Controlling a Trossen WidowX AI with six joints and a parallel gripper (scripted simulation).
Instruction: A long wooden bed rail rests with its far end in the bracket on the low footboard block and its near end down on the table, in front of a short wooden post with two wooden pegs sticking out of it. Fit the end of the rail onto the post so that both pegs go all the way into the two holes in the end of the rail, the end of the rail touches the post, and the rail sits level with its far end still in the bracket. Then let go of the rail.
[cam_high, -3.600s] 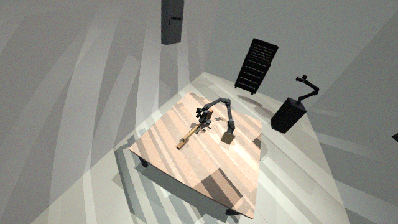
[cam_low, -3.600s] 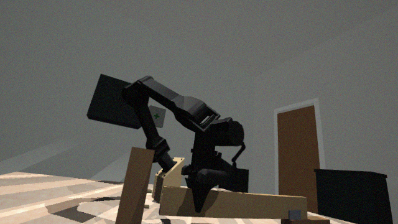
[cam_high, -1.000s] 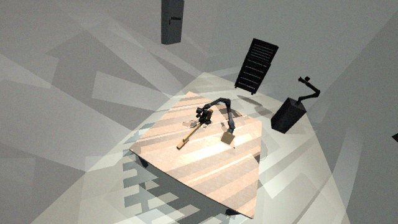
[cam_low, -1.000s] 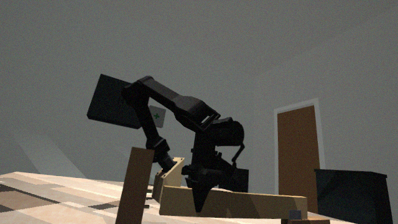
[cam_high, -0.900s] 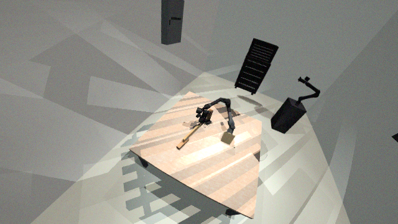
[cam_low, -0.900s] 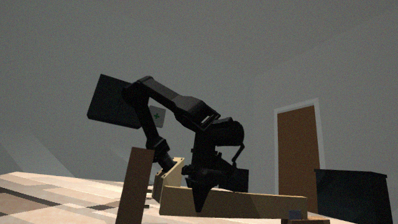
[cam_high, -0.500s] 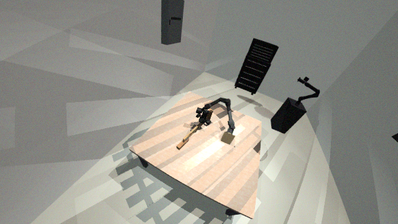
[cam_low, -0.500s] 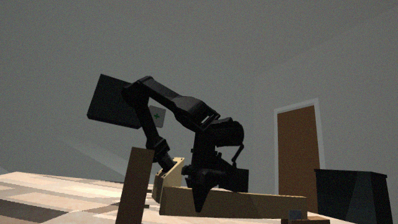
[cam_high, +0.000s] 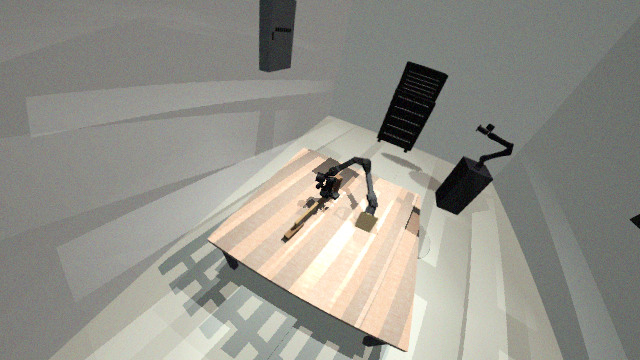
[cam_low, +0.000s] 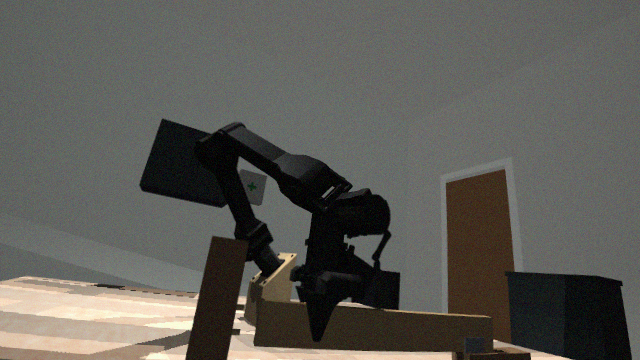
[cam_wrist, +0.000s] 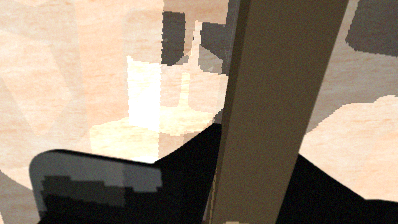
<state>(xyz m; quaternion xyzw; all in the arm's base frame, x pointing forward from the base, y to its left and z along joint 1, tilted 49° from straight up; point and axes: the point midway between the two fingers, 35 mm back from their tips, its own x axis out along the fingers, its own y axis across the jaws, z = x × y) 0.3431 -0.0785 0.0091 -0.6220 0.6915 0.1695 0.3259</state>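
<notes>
Near the centre of the top view, a dark arm (cam_high: 367, 182) bends over a striped wooden table (cam_high: 330, 270), and its gripper (cam_high: 326, 196) points down onto the upper end of a long wooden rail (cam_high: 305, 218). From there the rail runs down and left across the table to a small block (cam_high: 291, 233) at its lower-left end. A tan square base (cam_high: 366, 221) sits under the arm, to the right of the rail

At the lower middle of the exterior view, the gripper (cam_low: 320, 320) is clamped on the rail (cam_low: 380, 327), its dark fingers (cam_low: 319, 312) tapering down over the rail's near face. Here the rail runs across the lower frame, its top edge sloping slightly down to the right. A brown leaning post (cam_low: 217, 300) stands at lower left, in front of the rail's left end; whether they touch cannot be told. A pale wooden piece (cam_low: 277, 280) rises behind the rail, beside the arm

Filling the middle of the wrist view, the rail (cam_wrist: 275, 110) crosses from top to bottom over the sunlit table (cam_wrist: 80, 75), with black gripper parts along the bottom edge
</notes>
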